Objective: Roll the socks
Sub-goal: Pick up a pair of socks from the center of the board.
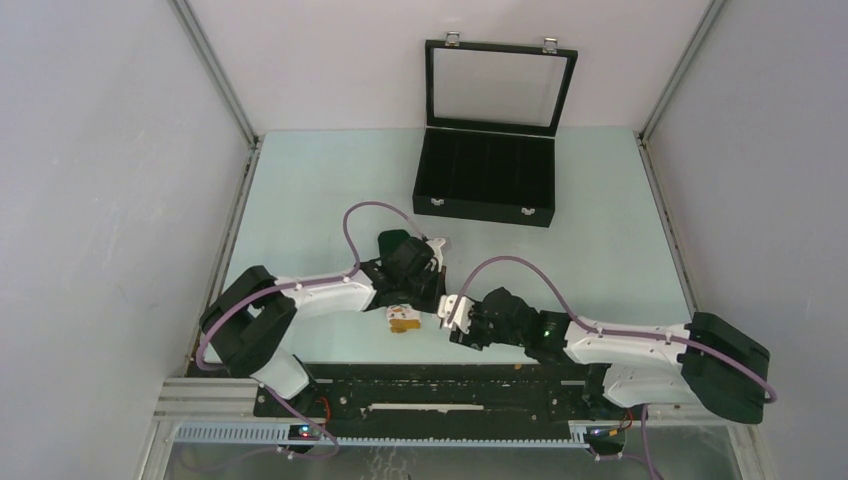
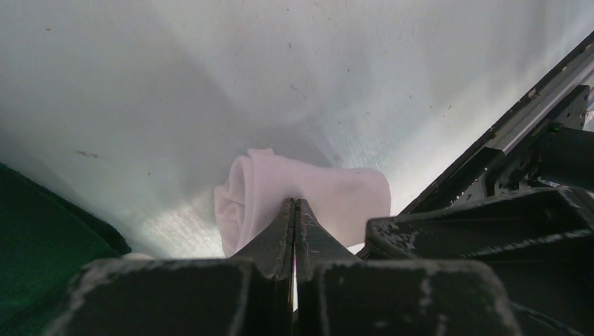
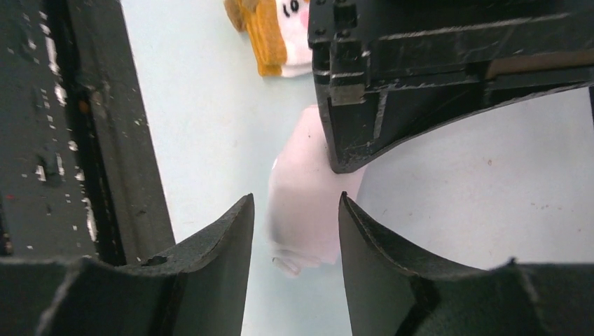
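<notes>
The white sock (image 2: 329,192) lies rolled into a short bundle on the pale table. My left gripper (image 2: 295,204) is shut, its tips pinched into the fabric on top of the roll. In the right wrist view the same white sock (image 3: 308,189) reaches out from under the left gripper's black body. My right gripper (image 3: 295,204) is open, one finger on each side of the roll's end. The dark green sock (image 2: 42,238) lies beside the roll. A separate white-orange thing (image 3: 274,35) shows past the left gripper and also near the front rail (image 1: 403,319).
A black case (image 1: 485,182) with its glass lid up stands at the back of the table. The black base rail (image 1: 440,385) runs close along the near edge. Both grippers (image 1: 437,303) meet tip to tip at the table's front centre.
</notes>
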`<state>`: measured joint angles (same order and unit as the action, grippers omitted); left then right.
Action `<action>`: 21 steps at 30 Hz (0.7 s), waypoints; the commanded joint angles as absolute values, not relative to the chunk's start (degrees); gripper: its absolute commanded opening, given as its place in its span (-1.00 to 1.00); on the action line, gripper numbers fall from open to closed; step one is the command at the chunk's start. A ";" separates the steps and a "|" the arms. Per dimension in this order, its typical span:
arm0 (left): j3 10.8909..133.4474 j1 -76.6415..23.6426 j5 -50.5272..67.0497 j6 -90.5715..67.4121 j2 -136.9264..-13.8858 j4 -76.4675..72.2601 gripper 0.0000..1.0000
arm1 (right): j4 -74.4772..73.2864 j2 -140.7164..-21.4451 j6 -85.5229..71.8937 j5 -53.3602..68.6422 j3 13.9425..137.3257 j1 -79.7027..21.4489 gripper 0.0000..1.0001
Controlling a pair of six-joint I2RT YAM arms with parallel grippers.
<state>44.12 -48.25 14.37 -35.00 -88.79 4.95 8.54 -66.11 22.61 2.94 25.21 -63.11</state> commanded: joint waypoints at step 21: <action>44.19 -48.29 15.28 -33.25 -91.50 8.83 -1.00 | 10.73 -80.48 18.90 -5.33 30.87 -62.45 0.66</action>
